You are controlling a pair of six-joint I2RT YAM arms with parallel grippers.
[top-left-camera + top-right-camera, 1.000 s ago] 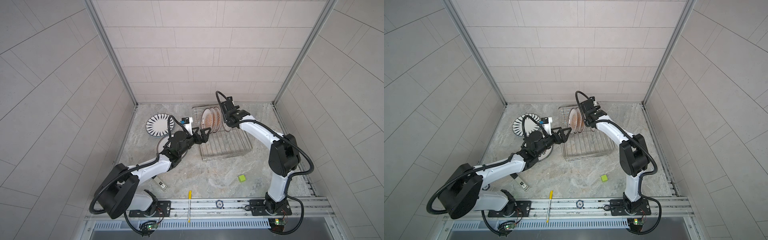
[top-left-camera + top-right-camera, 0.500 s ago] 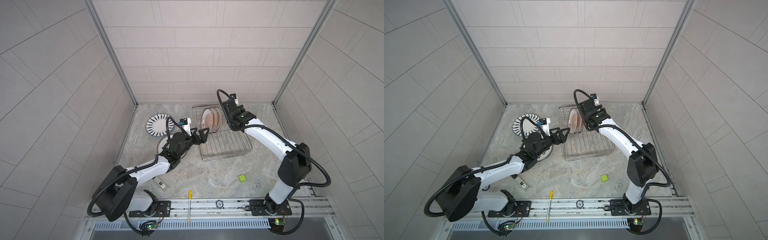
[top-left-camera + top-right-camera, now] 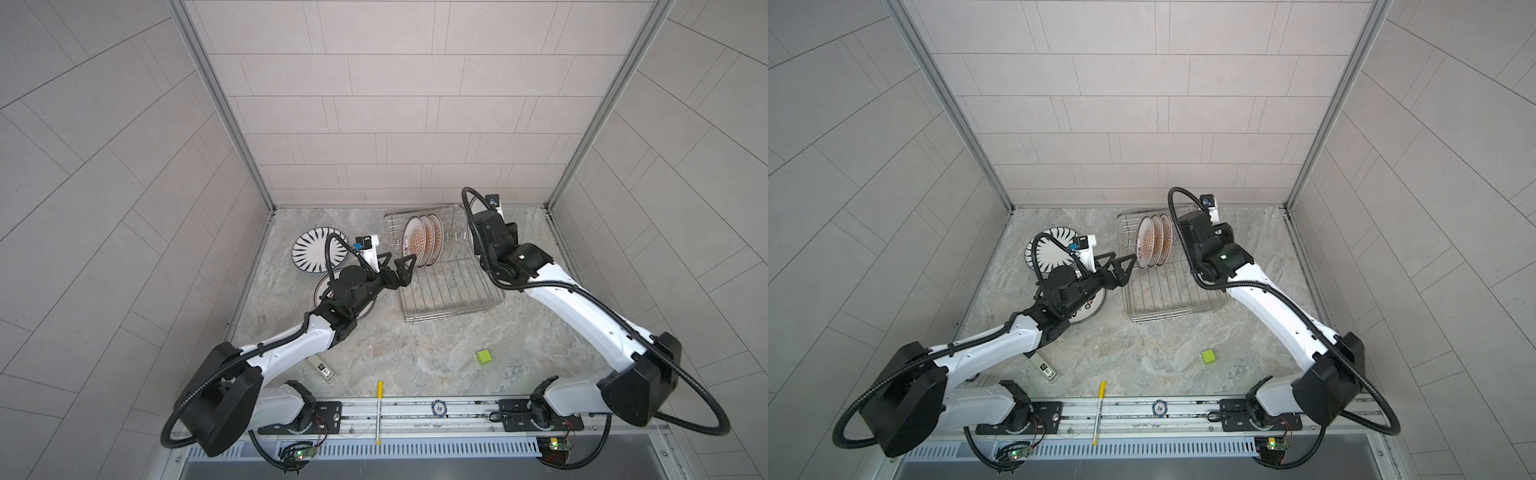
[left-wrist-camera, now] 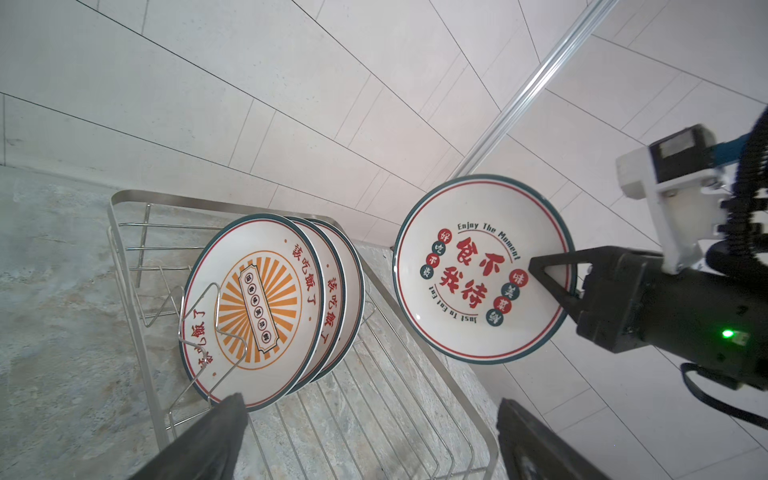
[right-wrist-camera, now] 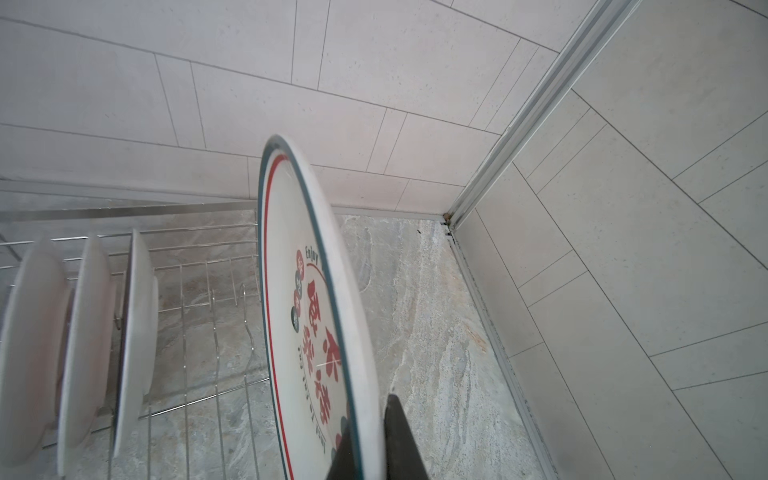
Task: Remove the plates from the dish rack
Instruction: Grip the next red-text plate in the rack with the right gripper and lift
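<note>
My right gripper [image 5: 369,419] is shut on the rim of a white plate [image 5: 316,311] with red characters. It holds the plate [image 4: 482,270] upright in the air beyond the right rim of the dish rack [image 4: 448,374]. Three sunburst plates [image 3: 419,243] stand in the dish rack [image 3: 453,313] at its far left; they show in both top views [image 3: 1154,243]. My left gripper [image 3: 397,262] is open and empty at the rack's left edge, close to the nearest standing plate [image 4: 257,307]. A blue-striped plate [image 3: 313,251] lies flat on the table, with another plate [image 3: 1092,309] partly under my left arm.
A green cube [image 3: 483,356] sits on the marble table near the front right. A yellow pen [image 3: 379,390], a round "10" chip [image 3: 439,408] and a small labelled block [image 3: 322,370] lie along the front. Tiled walls close in the back and both sides.
My right gripper has carried the red-character plate to the right, away from the three standing plates and past the rack's right side. My left gripper has barely moved.
</note>
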